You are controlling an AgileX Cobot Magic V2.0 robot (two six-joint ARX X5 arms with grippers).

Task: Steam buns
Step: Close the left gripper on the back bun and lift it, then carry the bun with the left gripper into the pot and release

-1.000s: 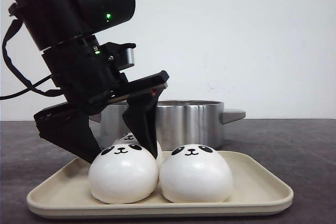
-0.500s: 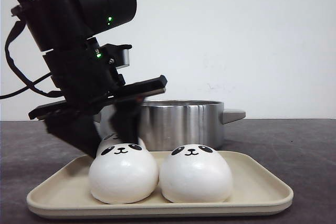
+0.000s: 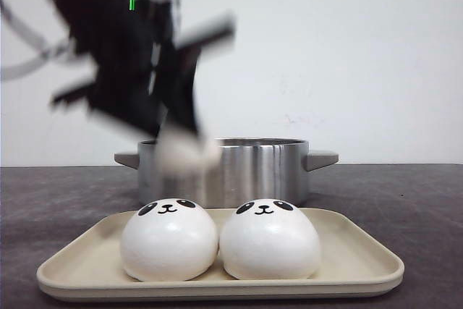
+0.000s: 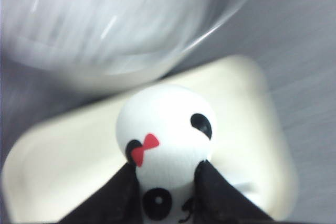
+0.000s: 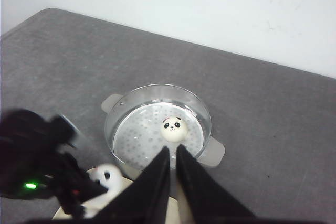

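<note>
My left gripper [image 3: 181, 151], blurred by motion, is shut on a white panda bun [image 3: 177, 153] and holds it in the air in front of the steel pot's [image 3: 246, 168] rim. In the left wrist view the held bun [image 4: 165, 124] has a red bow and sits between the black fingers [image 4: 126, 192]. Two more buns [image 3: 168, 240] [image 3: 269, 239] sit side by side on the cream tray [image 3: 217, 287]. A fourth bun [image 5: 174, 128] lies on the perforated rack inside the pot [image 5: 131, 103]. My right gripper [image 5: 173, 149] hangs high above the pot, shut and empty.
The pot has two side handles [image 3: 322, 158] and stands just behind the tray on a dark grey table [image 3: 405, 200]. A white wall is behind. The left arm [image 5: 37, 166] shows blurred in the right wrist view, over the tray's left end.
The left gripper closed on the rear bun behind the front left one and lifted it off the tray, up to the pot's rim height. The two front buns stayed put.
</note>
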